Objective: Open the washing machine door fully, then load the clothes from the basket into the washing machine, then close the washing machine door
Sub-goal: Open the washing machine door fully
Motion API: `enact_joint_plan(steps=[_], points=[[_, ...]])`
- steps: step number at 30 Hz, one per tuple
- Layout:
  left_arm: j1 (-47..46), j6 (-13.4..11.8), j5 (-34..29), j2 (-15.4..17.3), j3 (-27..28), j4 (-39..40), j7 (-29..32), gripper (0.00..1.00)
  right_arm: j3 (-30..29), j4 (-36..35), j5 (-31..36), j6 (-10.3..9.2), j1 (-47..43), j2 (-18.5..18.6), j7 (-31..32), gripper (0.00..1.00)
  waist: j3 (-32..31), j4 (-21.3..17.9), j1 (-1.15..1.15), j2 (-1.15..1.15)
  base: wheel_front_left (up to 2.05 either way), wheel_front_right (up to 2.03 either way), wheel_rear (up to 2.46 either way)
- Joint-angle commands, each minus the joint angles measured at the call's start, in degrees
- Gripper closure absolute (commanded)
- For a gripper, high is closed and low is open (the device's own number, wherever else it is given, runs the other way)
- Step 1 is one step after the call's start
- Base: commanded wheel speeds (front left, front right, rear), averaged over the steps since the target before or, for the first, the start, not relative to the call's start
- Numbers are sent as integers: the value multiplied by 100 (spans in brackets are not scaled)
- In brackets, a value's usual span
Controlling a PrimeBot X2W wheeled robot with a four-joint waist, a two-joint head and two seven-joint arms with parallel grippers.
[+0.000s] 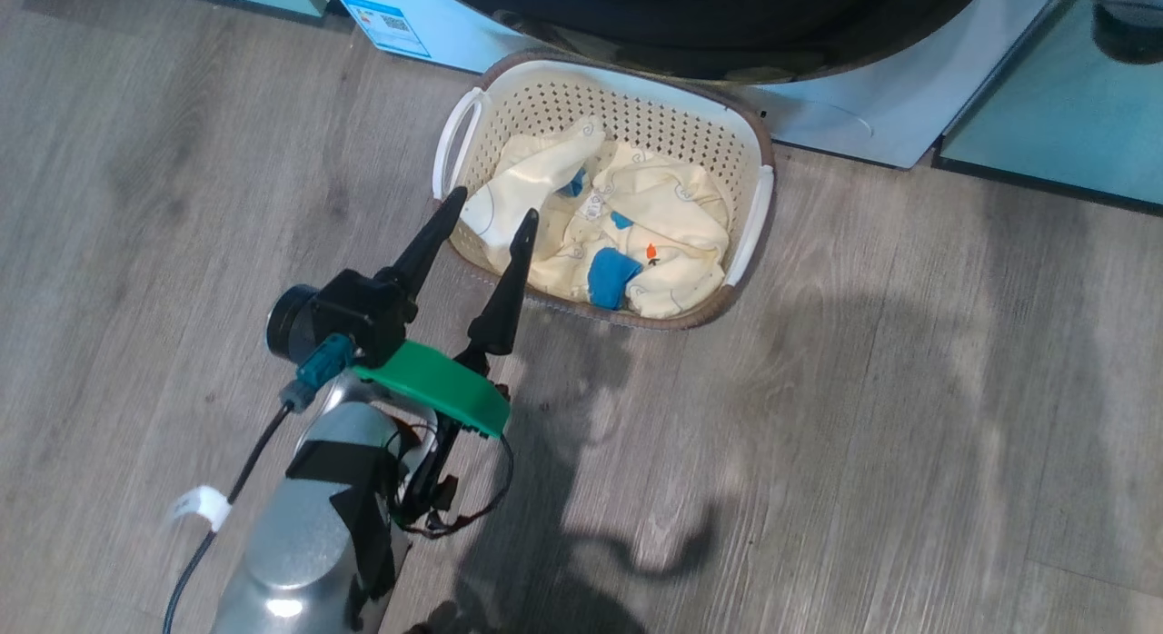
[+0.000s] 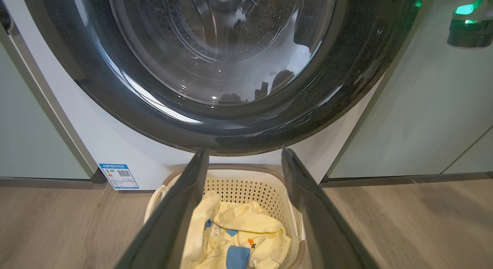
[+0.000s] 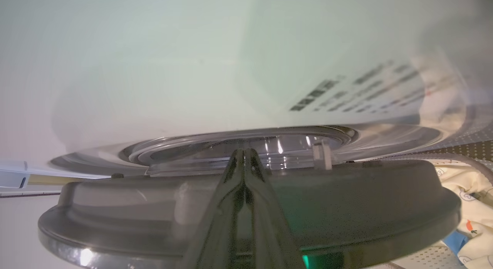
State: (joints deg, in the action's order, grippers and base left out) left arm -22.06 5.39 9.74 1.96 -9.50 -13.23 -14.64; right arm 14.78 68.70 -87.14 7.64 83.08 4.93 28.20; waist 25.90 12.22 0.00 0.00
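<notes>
We see one wood-look floor (image 1: pixel 909 434) and on it one white washer (image 2: pixel 115 145) set between two pale green cabinets (image 2: pixel 423 107). Its one round black door (image 2: pixel 246 134) stands out from the front, over the far rim of the basket; we cannot tell how far it has swung. One cream basket (image 1: pixel 654 116) sits on the floor just before the washer, touching or nearly so. It holds the clothes (image 1: pixel 672 216), a crumpled pale yellow heap that covers most of its floor; we cannot count the garments. The left claw (image 1: pixel 494 204) hangs over the basket's near left rim, fingers wide apart and holding nothing. In the right wrist view the right claw (image 3: pixel 243 151) has its two fingers pressed together, lying across the door's grey inner side, with nothing between them. One blue sticker (image 1: pixel 386 21) marks the washer's lower corner. Among the clothes we count three blue patches (image 1: pixel 611 278) and one orange mark (image 1: pixel 651 251).
</notes>
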Motion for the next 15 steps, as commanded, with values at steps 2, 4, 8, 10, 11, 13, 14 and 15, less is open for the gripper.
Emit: enact_joint_plan(steps=[2, 4, 8, 10, 11, 13, 14, 15], points=[[-136, -1, -5, 92, 213, 155, -36, 0, 61, -336, -27, -15, -74, -190, 151, 100, -33, -31, 0, 0, 0, 0, 0], [-121, -4, -10, 92, 214, 146, -36, 0, 99, -418, -43, -15, -168, -194, 204, 100, -59, -55, 0, 0, 0, 0, 0], [-86, -14, -20, 92, 191, 126, -36, 0, 158, -623, -131, -15, -391, -200, 366, 100, -129, -90, 0, 0, 0, 0, 0], [-74, -12, -30, 92, 181, 114, -36, 0, 179, -732, -190, -15, -506, -202, 444, 100, -161, -100, 0, 0, 0, 0, 0], [-70, -11, -33, 92, 179, 108, -36, 0, 200, -793, -224, -15, -564, -202, 489, 100, -178, -103, 0, 0, 0, 0, 0], [-58, -9, -41, 92, 189, 98, -36, 0, 264, -925, -288, -15, -693, -203, 556, 100, -216, -113, 0, 0, 0, 0, 0], [-48, -9, -41, 92, 193, 90, -36, 0, 306, -1000, -327, -15, -765, -203, 598, 100, -242, -115, 0, 0, 0, 0, 0], [-36, -9, -43, 92, 194, 82, -36, 0, 343, -1083, -374, -15, -838, -203, 630, 100, -267, -117, 0, 0, 0, 0, 0]])
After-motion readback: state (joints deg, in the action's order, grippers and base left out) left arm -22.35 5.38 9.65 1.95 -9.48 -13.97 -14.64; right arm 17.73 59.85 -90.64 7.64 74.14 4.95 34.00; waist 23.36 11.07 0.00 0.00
